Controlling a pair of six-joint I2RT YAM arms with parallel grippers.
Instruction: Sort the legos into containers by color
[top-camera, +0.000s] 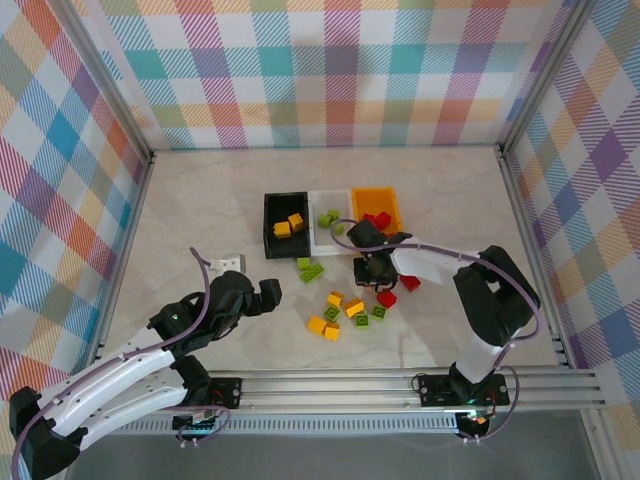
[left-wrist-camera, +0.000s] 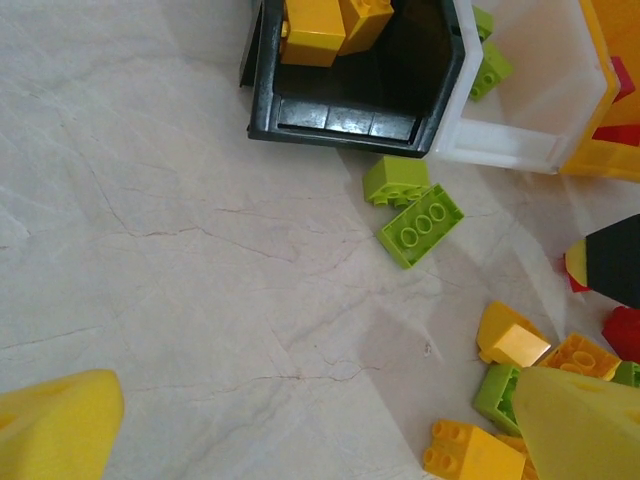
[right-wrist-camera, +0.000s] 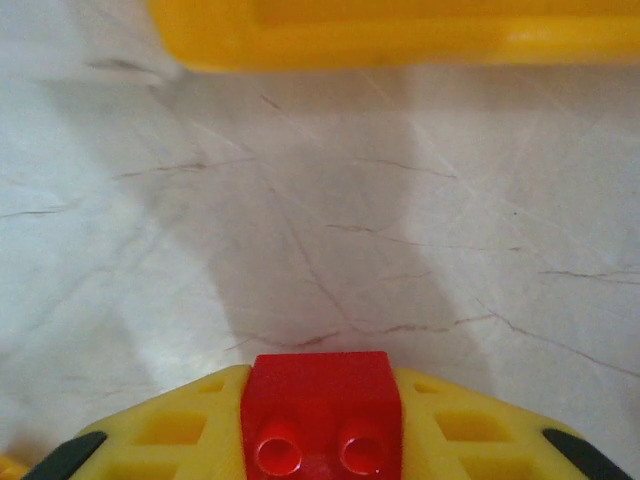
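Note:
The three containers stand in a row at the table's middle: a black bin with yellow legos, a white bin with green legos, and an orange bin with red ones. My right gripper sits just in front of the orange bin, shut on a red lego between its yellow fingers. The left gripper hovers open over bare table, left of the loose pile. Two green legos lie ahead of it, near the black bin.
Loose yellow, green and red legos are scattered in front of the bins, between the two grippers. A small white part of the left arm shows left of the black bin. Checkered walls enclose the table.

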